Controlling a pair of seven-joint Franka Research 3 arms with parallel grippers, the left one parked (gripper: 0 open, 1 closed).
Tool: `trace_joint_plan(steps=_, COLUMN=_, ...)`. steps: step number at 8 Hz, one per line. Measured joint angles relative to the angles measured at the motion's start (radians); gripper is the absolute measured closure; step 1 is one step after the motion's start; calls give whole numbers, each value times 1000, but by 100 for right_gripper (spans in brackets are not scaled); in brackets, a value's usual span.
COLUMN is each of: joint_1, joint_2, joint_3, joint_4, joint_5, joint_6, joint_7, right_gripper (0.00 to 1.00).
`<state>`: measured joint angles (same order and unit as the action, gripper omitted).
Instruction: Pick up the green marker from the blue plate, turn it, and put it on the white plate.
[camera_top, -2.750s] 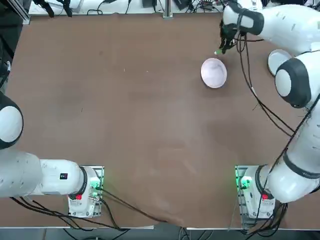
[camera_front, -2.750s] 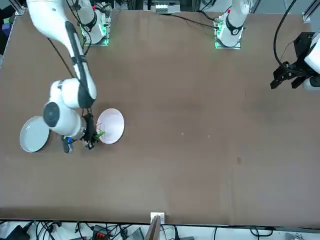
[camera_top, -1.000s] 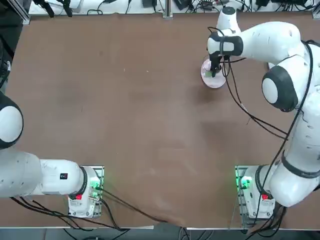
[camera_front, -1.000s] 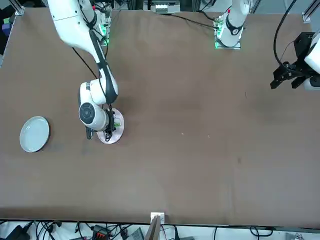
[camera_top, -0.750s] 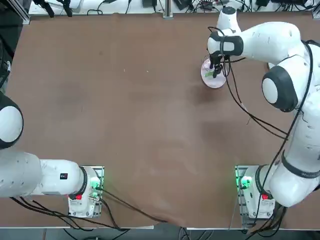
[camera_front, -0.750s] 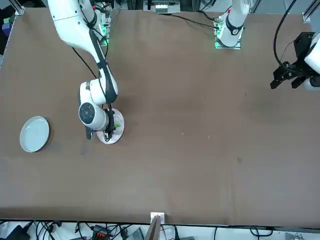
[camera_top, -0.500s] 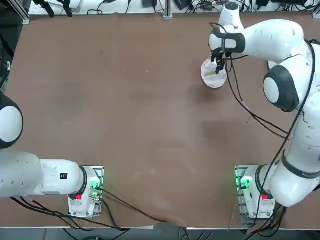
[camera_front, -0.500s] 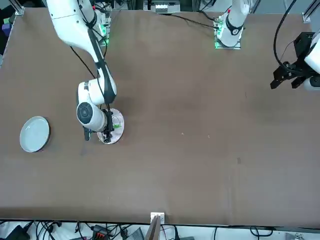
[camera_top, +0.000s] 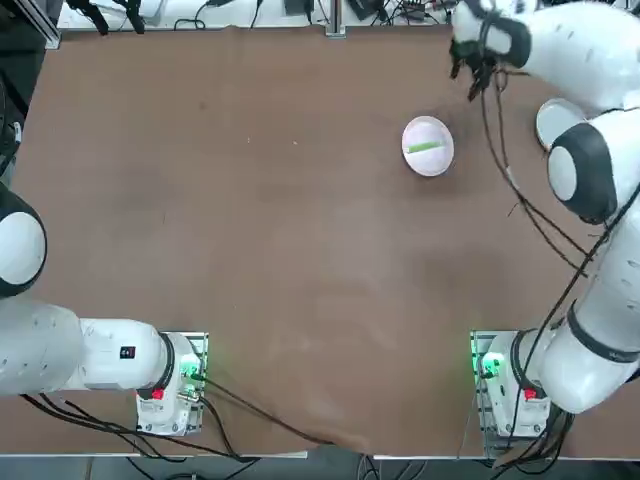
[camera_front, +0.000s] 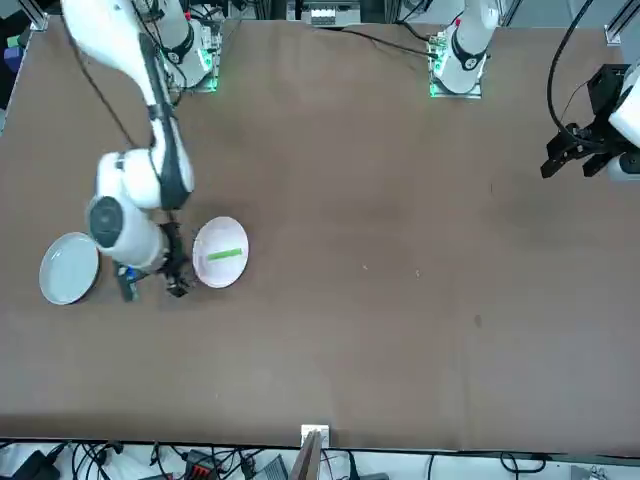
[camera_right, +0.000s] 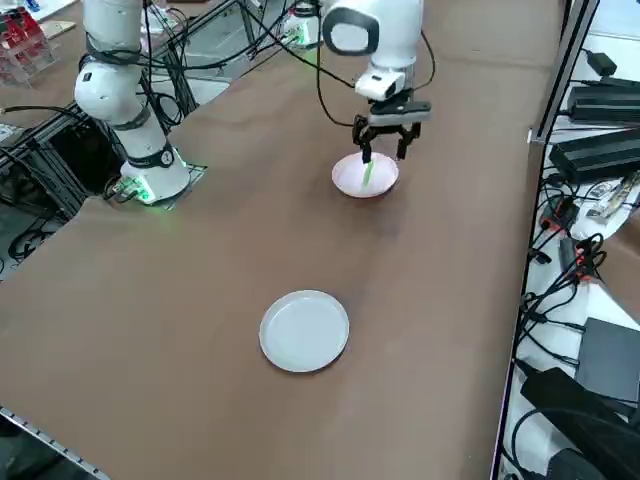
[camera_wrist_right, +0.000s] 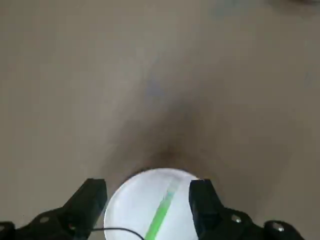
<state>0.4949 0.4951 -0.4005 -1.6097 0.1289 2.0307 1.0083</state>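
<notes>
The green marker (camera_top: 425, 146) lies flat across the middle of the white plate (camera_top: 441, 158), with nothing touching it. It also shows on that plate in the front view, green marker (camera_front: 224, 254) on white plate (camera_front: 206, 270). My right gripper (camera_top: 474, 72) hangs open and empty above the table, off to one side of the white plate, toward the blue plate (camera_top: 550, 118). The front view puts the gripper (camera_front: 152, 286) between the empty blue plate (camera_front: 68, 268) and the white one. In the wrist view the marker (camera_wrist_right: 162, 212) sits between my spread fingers (camera_wrist_right: 90, 200).
The right arm's elbow (camera_top: 582, 165) overhangs part of the blue plate. Cables and power bricks (camera_right: 600, 150) lie past the table's right edge. Both arm bases (camera_top: 500, 375) stand at the near edge. Bare brown table (camera_top: 250, 220) stretches to the left.
The gripper opened and left the marker on the white plate. It then lifted and drew away toward the blue plate's side.
</notes>
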Motion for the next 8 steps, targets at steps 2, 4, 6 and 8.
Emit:
trace_joint_plan(steps=2, joint_1=-27, joint_2=-19, joint_3=-45, joint_4=91, joint_5=0, joint_6=-117, joint_7=-234, right_gripper=0)
trace_joint_plan(steps=4, joint_1=-79, joint_2=-23, joint_3=-59, joint_4=175, joint_5=0, joint_6=-213, joint_7=-451, right_gripper=0)
trace_joint_plan(steps=6, joint_1=-139, joint_2=-43, joint_3=-61, joint_4=233, joint_5=0, joint_6=-283, joint_7=-660, right_gripper=0)
trace_joint_plan(steps=8, joint_1=-179, joint_2=-91, joint_3=-61, joint_4=251, joint_5=0, joint_6=-311, joint_7=-801, right_gripper=0)
